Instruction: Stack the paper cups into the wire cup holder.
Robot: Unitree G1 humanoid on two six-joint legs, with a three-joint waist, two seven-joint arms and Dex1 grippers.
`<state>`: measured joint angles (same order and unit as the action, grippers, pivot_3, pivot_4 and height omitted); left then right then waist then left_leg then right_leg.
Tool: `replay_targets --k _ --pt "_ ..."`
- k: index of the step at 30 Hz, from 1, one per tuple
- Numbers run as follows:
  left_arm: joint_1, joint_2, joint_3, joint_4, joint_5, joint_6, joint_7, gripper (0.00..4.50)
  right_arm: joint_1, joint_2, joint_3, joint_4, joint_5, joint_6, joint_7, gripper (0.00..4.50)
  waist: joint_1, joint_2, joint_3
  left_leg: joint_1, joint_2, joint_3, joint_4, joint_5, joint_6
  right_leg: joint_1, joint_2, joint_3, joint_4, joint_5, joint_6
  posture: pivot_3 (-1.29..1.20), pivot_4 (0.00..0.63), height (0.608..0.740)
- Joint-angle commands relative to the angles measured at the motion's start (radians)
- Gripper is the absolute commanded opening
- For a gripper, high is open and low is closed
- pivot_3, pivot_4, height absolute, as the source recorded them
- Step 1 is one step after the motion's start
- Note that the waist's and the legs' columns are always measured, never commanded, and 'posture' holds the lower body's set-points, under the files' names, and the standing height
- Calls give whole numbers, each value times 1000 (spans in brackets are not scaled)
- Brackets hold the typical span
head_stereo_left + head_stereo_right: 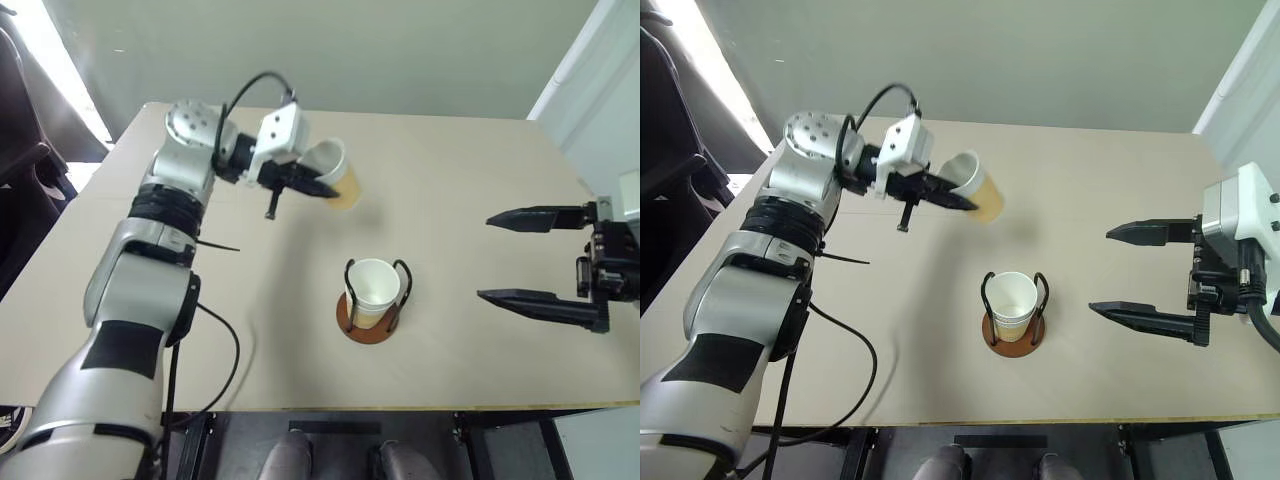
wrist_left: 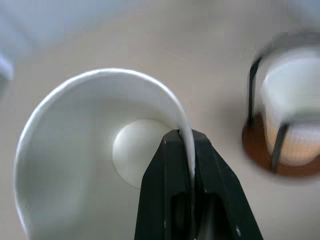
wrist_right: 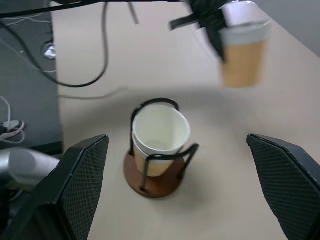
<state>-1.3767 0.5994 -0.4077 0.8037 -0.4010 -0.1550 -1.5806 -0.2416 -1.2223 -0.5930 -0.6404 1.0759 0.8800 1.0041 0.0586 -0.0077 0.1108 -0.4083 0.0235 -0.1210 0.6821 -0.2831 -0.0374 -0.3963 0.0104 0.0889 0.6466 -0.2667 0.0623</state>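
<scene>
The left gripper (image 1: 318,187) is pinched shut on the white rim of a yellow-tan tapered paper cup (image 1: 338,176), one black finger inside the mouth and one outside, the cup tilted in the air above the table; below and toward the robot from this gripper stands the wire cup holder (image 1: 372,300), a round rust-brown disc with thin black wire loops, and it already carries two nested paper cups (image 1: 373,288), the upper one white-mouthed and upright. The right gripper (image 1: 540,260) hangs empty with its fingers spread wide, well off to the side of the holder, touching nothing.

The grip is only a thin pinch on the rim; a tilted cup could swing or slip out on the way, or meet the nested rim at an angle and jam instead of seating; a low approach could catch a wire loop and shove or tip the light holder.

The pale beige wooden table (image 1: 470,180) is otherwise bare; behind it is a plain light wall; dark flooring shows past the near edge.
</scene>
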Motion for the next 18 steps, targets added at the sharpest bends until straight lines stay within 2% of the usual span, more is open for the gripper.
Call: replay_targets --k 1,6,10,18 --pt "-10 73 -132 -229 -223 43 -34 55 -2 -12 -47 -17 17 -2 -7 4500 0 0 0 0 -1 0 0 0 0 0 0 0 0 0 0 0 150 740" --pt "-25 176 -319 -350 -351 -10 -34 55 14 -5 -63 -31 14 2 -22 4500 -2 1 0 3 -1 0 0 -1 1 1 -5 1 2 0 1 0 150 740" --pt "-44 230 -456 -398 -370 -91 -34 55 37 0 -87 -42 14 6 -28 4500 -4 1 0 4 -2 0 0 -1 2 2 -7 1 2 0 1 0 150 740" --pt "-71 207 -578 -372 -361 -182 -34 55 78 7 -132 -70 24 15 -42 4500 -2 1 0 3 -8 -1 -1 -2 4 2 -16 -1 0 0 3 0 150 740"
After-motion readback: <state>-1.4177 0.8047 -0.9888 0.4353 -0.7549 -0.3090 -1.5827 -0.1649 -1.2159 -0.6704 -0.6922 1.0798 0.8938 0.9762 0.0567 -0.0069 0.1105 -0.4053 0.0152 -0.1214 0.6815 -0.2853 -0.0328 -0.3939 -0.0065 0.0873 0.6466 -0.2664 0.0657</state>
